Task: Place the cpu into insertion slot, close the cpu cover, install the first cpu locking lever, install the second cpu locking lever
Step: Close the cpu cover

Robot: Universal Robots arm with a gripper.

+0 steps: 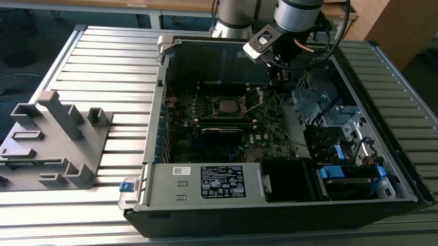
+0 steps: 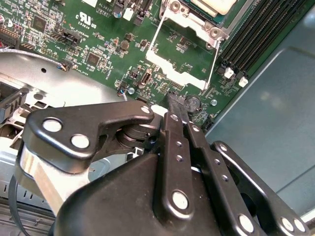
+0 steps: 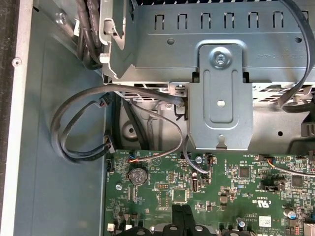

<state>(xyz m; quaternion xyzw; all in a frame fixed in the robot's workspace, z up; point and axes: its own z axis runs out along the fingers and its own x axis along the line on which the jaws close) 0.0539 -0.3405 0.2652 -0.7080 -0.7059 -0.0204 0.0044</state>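
The black metal pincer (image 2: 173,100) is closed on nothing. The thin square silver cpu cover (image 2: 168,66) lies open just beyond its tips.

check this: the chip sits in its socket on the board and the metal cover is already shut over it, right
The chip does sit in its socket on the board, but the metal cover is not shut over it: the second wrist view shows it swung open, with green board visible through its window.
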